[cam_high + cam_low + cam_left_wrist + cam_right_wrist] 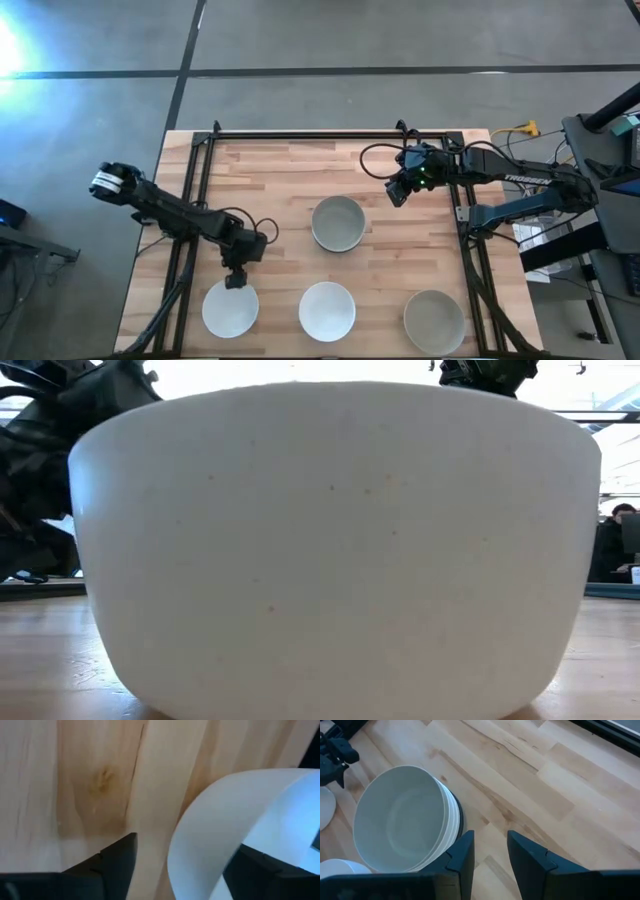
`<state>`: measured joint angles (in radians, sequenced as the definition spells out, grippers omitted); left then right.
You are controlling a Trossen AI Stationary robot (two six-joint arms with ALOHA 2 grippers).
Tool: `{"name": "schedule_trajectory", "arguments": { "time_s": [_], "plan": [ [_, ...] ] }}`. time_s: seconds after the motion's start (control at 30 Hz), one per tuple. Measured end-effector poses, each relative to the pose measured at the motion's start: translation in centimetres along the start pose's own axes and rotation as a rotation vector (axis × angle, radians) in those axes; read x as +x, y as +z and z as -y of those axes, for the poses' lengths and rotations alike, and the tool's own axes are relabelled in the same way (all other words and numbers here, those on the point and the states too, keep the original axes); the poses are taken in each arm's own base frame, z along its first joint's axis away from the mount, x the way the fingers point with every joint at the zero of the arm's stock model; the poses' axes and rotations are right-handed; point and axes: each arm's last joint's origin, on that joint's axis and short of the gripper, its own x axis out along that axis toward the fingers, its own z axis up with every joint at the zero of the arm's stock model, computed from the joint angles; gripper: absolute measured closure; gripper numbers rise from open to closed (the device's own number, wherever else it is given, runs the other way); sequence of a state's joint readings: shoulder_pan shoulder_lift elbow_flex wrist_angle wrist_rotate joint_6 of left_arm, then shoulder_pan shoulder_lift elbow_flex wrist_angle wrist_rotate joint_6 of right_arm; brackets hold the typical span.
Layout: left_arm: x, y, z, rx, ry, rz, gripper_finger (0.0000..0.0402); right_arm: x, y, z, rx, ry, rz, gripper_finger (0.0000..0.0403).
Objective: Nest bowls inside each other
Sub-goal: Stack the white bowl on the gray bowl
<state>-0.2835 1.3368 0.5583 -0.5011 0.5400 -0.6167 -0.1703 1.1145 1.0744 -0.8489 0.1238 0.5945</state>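
Three bowls stand along the table's near edge: a white one [230, 309] at the left, a white one [327, 311] in the middle and a grey-beige one [434, 322] at the right. Mid-table stands a stack of nested bowls [338, 223], white ones in a dark one [405, 820]. My left gripper [236, 281] is open at the near-left bowl's far rim [200, 835]. One finger [117, 862] is outside over the table and the other [262, 867] is inside the bowl. My right gripper [398, 192] hovers open, right of and beyond the stack, with nothing between its fingers [490, 860].
A black frame [330, 133] runs along the table's far edge and down both sides. Bare wood lies between the stack and the near row. In the low view the near-middle bowl [330, 540] fills almost the whole picture. Cables lie at the far right [380, 150].
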Motion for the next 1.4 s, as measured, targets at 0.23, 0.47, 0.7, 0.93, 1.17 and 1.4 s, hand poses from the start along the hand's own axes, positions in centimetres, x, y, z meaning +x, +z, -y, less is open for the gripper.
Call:
{"name": "schedule_trajectory", "arguments": {
  "time_s": [0.23, 0.47, 0.7, 0.93, 1.17, 1.4],
  "plan": [
    [0.3, 0.0, 0.0, -0.005, 0.011, -0.016, 0.0306, 0.0, 0.0, 0.0, -0.009, 0.000, 0.000, 0.0291],
    [-0.4, 0.1, 0.6, -0.024, 0.003, -0.001, 0.0391, 0.0, 0.0, 0.0, -0.017, -0.001, -0.001, 0.0291],
    [-3.5, 0.7, 2.6, -0.021, 0.008, 0.051, 0.0400, 0.0, 0.0, 0.0, -0.023, 0.000, 0.000, 0.0291],
    [-10.1, 3.6, 5.6, 0.074, 0.035, 0.353, 0.0401, 0.0, 0.0, 0.0, -0.023, 0.001, 0.002, 0.0291],
    [-18.8, 8.3, 5.6, 0.019, 0.111, 0.710, 0.0401, 0.0, 0.0, 0.0, -0.031, 0.002, 0.002, 0.0291],
    [-24.3, 13.7, 2.1, -0.136, 0.133, 0.836, 0.0401, -0.2, -0.1, 0.1, -0.025, -0.004, -0.005, 0.0291]
  ]
}}
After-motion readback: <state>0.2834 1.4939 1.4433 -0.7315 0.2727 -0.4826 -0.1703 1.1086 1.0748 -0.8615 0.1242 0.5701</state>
